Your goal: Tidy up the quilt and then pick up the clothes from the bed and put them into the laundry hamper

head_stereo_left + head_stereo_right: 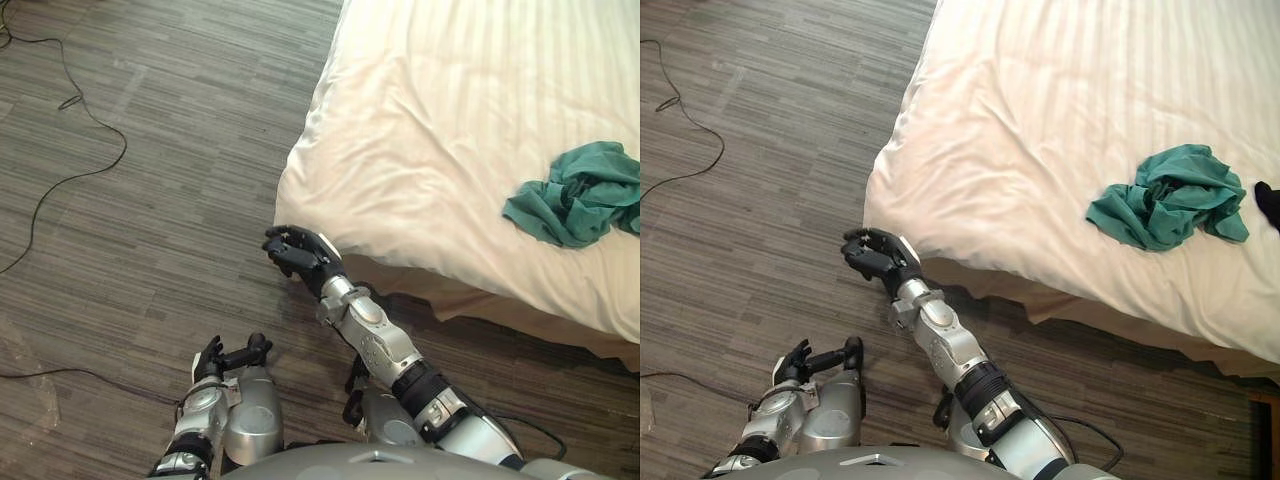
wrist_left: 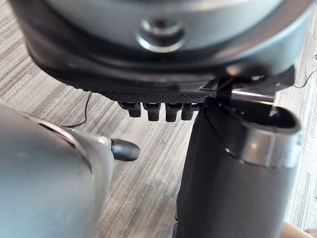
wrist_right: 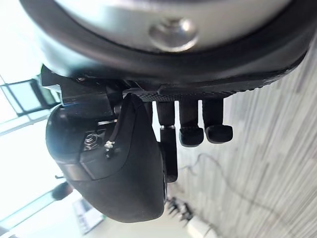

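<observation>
A cream striped quilt (image 1: 430, 150) lies spread over the bed, its corner hanging toward the floor. A crumpled teal garment (image 1: 575, 195) rests on the quilt at the right. Beside it, at the view's right edge, a dark piece of cloth (image 1: 1268, 203) pokes in. My right hand (image 1: 300, 255) hovers just below and left of the quilt's corner, fingers loosely bent and holding nothing. My left hand (image 1: 225, 358) hangs low over the floor close to my body, fingers relaxed and empty.
Grey-brown wood-look flooring (image 1: 150, 200) stretches to the left of the bed. The tan side of the bed base (image 1: 480, 300) shows under the quilt's front edge.
</observation>
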{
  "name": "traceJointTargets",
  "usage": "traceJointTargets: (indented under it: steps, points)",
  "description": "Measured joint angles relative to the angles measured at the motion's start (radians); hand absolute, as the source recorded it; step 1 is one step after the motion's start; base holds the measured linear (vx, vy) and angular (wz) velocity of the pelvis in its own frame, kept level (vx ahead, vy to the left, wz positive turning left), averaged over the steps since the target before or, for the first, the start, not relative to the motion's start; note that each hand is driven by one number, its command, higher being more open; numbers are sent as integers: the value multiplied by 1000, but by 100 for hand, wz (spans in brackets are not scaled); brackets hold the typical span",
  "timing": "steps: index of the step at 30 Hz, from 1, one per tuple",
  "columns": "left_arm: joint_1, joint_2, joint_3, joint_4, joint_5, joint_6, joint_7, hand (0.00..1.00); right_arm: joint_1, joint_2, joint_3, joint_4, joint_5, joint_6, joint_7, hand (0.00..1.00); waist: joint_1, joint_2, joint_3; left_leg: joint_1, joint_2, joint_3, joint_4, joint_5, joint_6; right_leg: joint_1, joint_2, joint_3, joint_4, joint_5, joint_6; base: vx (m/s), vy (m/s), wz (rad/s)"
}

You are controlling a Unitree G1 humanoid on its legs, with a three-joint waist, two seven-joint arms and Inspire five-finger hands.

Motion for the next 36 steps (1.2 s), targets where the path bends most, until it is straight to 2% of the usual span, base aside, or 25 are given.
traceJointTargets:
  steps: [2,6,12,15,17,18,20,22,24,27,29,33,35,36]
  points:
    - [0,-1,0,12,1,2,1,100,0,5,0,-86,40,-8,0,0,-1,0,-8,15,2,2,-23,15,-7,0,3,5,0,1,-1,-25,-17,-9]
    - [8,0,0,15,8,21,2,100,-30,41,-65,-191,117,-96,1,0,-8,-2,-36,34,7,9,-54,33,-3,2,12,12,0,3,-1,26,-15,-5]
    - [8,-4,19,13,37,23,3,100,-79,45,-274,-116,133,-134,-49,0,-16,0,-39,32,7,40,-54,34,-3,-21,12,42,3,9,-1,11,1,-12]
    - [8,-10,28,13,37,23,2,100,-116,20,-406,46,132,-136,-101,0,-33,26,-22,25,3,67,-53,32,0,-49,10,74,2,21,-2,-16,12,-30]
    - [6,-34,50,10,36,16,-4,100,-132,-44,-518,208,77,-134,-112,0,-37,62,-1,7,0,85,-50,30,2,-78,9,97,2,30,-1,-33,11,-21]
    - [5,-40,58,9,34,16,-12,100,-141,-70,-530,217,42,-146,-86,0,-50,80,10,-5,-1,86,-49,32,4,-91,8,98,2,32,0,-25,5,-10]
    - [6,-45,64,12,30,18,-20,100,-176,-62,-551,244,-10,-148,-76,0,-68,98,19,-4,0,97,-50,32,4,-98,10,109,1,32,1,-19,-2,-13]
    - [5,-52,66,8,30,15,-29,100,-182,-35,-604,255,-24,-151,-69,0,-60,104,20,-6,2,111,-49,31,4,-105,11,118,0,31,2,-17,-4,-12]
    - [-2,-59,88,8,30,17,-35,100,-179,-7,-660,253,-23,-149,-55,0,-58,97,19,-9,3,115,-47,26,6,-104,10,113,1,28,5,-7,0,6]
    - [-25,-60,129,8,30,23,-41,100,-160,18,-743,230,10,-127,-32,0,-56,73,15,-42,17,119,10,-7,10,-103,2,94,6,23,2,-2,-1,14]
    - [-39,-60,180,8,30,26,-41,100,-139,87,-854,202,69,-103,-27,0,-56,46,14,-46,36,158,76,-48,13,-98,-2,96,30,6,-1,21,10,-11]
    - [-66,-63,260,8,30,39,-45,100,-98,75,-978,234,160,-37,-26,0,-66,2,-24,-56,54,195,172,-103,17,-84,-7,104,51,-7,2,48,31,-10]
    - [-66,-71,285,7,33,39,-60,100,-91,70,-1019,268,177,-14,-26,0,-70,-6,-56,-56,61,207,198,-124,17,-78,-7,112,50,-7,2,77,37,-14]
    - [-63,-75,292,7,36,39,-66,100,-87,67,-1033,295,176,-9,-26,100,-75,-6,-78,-54,65,219,213,-137,18,-71,-6,113,46,-7,1,79,31,-12]
